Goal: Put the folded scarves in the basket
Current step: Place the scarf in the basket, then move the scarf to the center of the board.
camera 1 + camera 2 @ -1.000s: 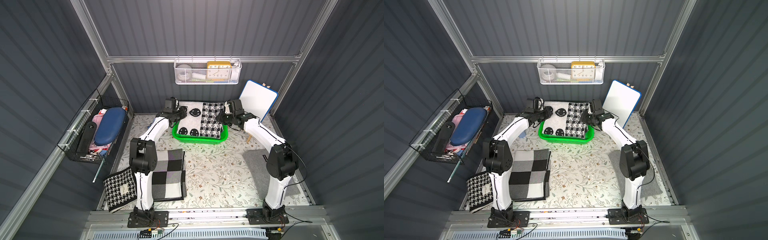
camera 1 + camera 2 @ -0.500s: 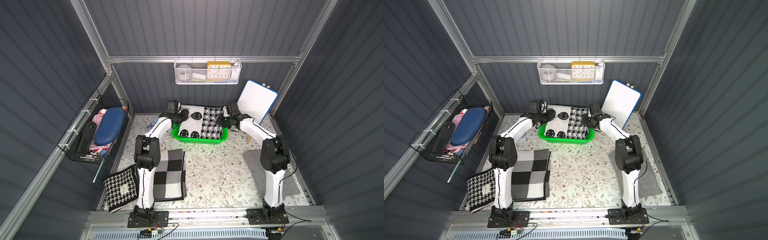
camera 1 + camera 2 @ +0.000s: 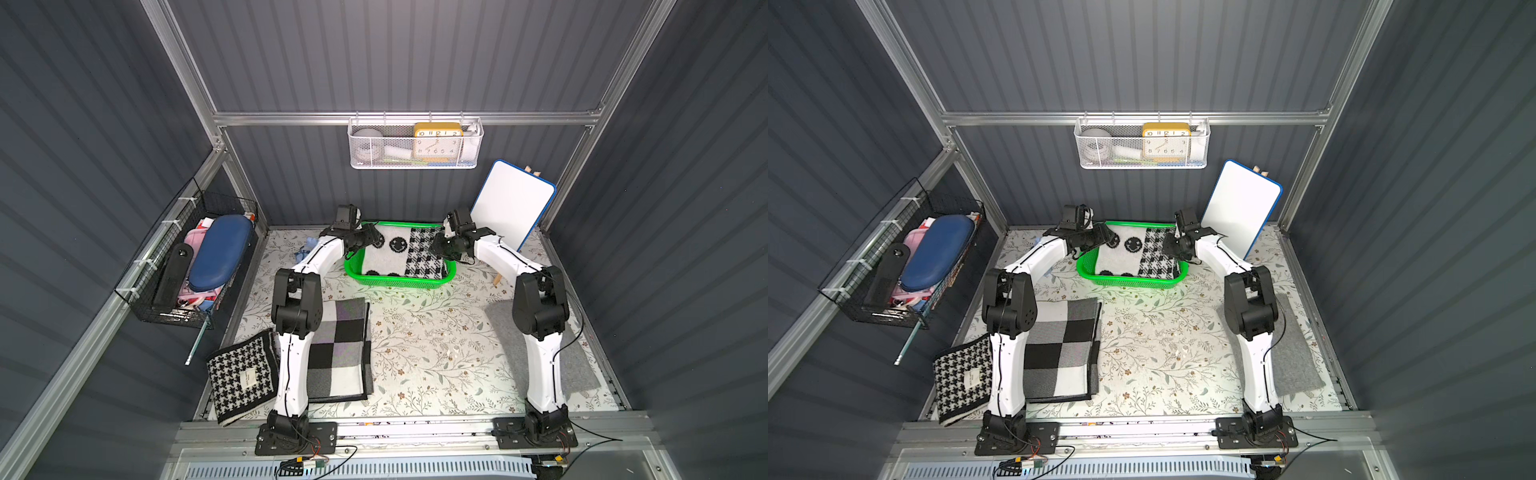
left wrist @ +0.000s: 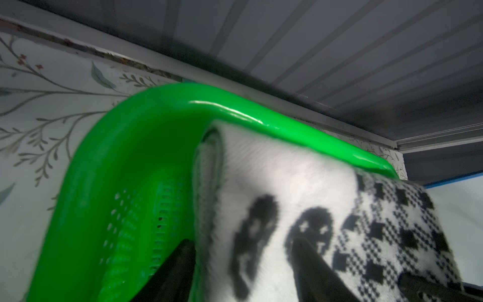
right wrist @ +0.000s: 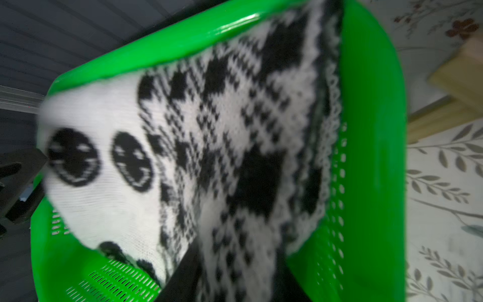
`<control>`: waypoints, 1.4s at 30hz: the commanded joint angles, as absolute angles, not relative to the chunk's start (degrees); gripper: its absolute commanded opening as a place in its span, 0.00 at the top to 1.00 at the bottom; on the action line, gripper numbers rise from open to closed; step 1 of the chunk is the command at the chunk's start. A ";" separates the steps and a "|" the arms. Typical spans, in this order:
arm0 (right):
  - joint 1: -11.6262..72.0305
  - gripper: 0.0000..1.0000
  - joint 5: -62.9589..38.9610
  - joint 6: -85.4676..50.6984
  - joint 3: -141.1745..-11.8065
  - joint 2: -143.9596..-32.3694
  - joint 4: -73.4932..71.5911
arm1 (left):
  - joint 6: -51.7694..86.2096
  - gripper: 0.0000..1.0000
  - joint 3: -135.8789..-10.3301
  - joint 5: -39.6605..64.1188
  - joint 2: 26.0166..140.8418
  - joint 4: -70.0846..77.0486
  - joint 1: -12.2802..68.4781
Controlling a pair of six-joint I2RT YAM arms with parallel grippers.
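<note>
Inside the perforated green basket [image 3: 399, 283] lies the folded knit scarf [image 3: 388, 257].

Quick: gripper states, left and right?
Left gripper: open, jaws astride the scarf edge in the basket.
Right gripper: jaws parted around the scarf; grip cannot be told.

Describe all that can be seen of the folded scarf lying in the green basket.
The scarf is a thick knitted cloth, folded into a flat rectangle: one part is white with black smiley faces, the other is black-and-white houndstooth. It lies inside the green basket, filling most of it and reaching the back rim. The left gripper straddles its white end with jaws apart. The right gripper straddles the houndstooth end, and whether it pinches the cloth is unclear.
</note>
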State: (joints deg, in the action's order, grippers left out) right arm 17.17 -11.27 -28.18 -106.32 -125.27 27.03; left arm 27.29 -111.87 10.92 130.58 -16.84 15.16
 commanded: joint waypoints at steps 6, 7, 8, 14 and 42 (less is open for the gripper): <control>16.73 0.35 -10.80 -27.12 -107.70 -118.74 32.91 | 26.65 0.01 -116.47 14.64 123.22 -16.16 15.06; 16.87 0.35 -10.82 -27.24 -106.99 -117.64 33.10 | 26.63 0.01 -116.32 15.06 122.18 -16.38 15.32; 17.09 0.35 -10.83 -27.24 -106.21 -116.25 33.42 | 26.78 0.01 -116.12 15.23 120.86 -16.67 15.74; 19.59 0.34 -10.38 -27.35 -97.18 -105.41 34.10 | 26.87 0.01 -111.54 15.01 111.74 -16.53 20.62; 50.92 0.35 -0.23 -51.03 -51.29 -81.96 10.06 | 44.32 0.01 -45.19 5.83 62.66 -17.24 30.85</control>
State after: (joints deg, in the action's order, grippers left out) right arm 48.53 -1.89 -47.55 -51.20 -77.28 16.56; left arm 40.53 -48.38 8.23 64.55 -15.22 30.76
